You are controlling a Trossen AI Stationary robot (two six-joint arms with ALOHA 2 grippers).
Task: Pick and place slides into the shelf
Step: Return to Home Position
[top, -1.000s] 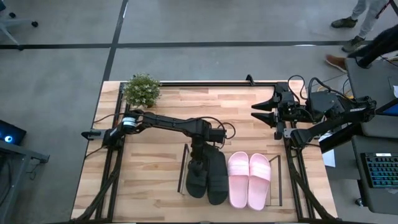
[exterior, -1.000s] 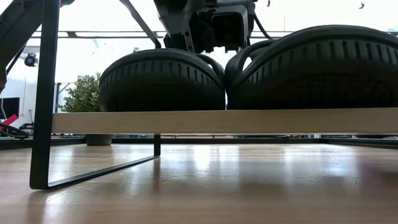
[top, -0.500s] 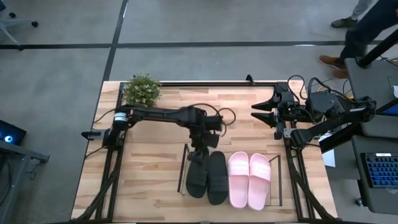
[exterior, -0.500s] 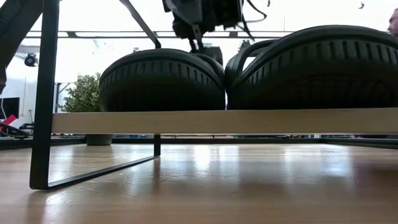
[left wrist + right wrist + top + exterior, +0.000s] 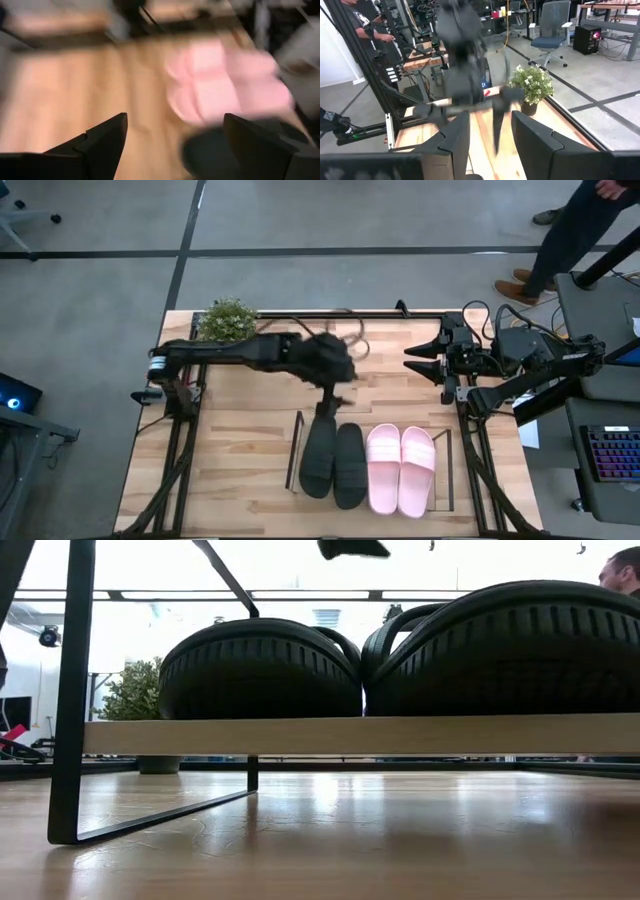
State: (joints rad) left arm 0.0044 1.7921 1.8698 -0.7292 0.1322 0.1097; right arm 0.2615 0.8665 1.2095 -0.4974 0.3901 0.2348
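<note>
Two matte black slides and two pale pink slides lie side by side on the low wooden shelf, between its dark metal end frames. In the low view the black slides rest soles down on the board. My left gripper hangs open in the air just past the far ends of the black slides, touching nothing; its wrist view looks down between open fingers on the blurred pink slides. My right gripper waits open near the table's right far side.
A small potted plant stands at the table's far left corner. Bare wood lies between the shelf and the far edge. The shelf's end frame stands close to the low camera. A person stands beyond the far right corner.
My left gripper has risen from just above the black slides and drawn back toward the table's far edge, its arm swinging up and left quickly. The slides have stayed on the shelf.
</note>
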